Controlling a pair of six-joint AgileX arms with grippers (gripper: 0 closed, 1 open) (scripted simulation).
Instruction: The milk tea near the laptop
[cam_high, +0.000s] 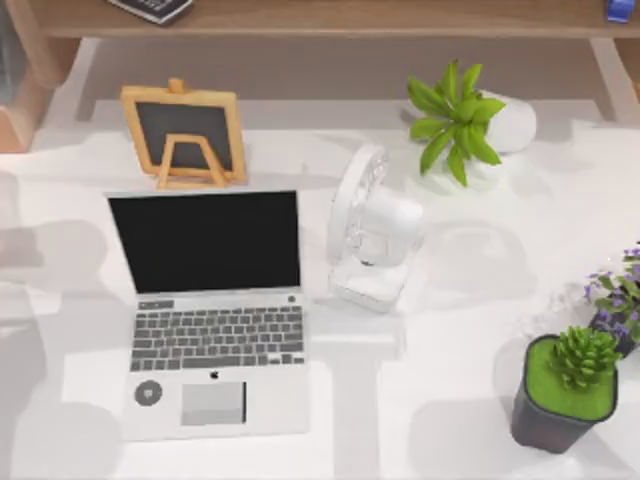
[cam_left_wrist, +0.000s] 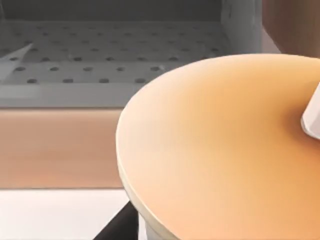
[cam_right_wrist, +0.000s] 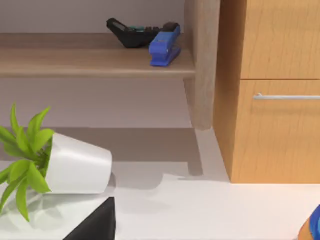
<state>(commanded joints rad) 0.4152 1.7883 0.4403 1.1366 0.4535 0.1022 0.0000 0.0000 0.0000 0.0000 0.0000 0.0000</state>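
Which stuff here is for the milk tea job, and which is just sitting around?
For the job:
- the milk tea, seen right up close in the left wrist view, white straw at its edge
- the laptop, open at the table's left

Just lying about:
- desk fan
- small chalkboard
- tipped white plant pot
- dark potted succulent
- blue stapler

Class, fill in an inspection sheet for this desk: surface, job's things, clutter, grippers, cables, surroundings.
Surface: white table, shadowed in patches.
Job's things: laptop open at the left; milk tea close under the left wrist camera, straw in its top.
Clutter: chalkboard, desk fan, tipped white-potted plant, dark-potted succulent, purple flowers.
Grippers: left gripper and right gripper, a dark edge each; state unclear.
Cables: nothing seen.
Surroundings: wooden shelf with blue stapler and calculator; cabinet.
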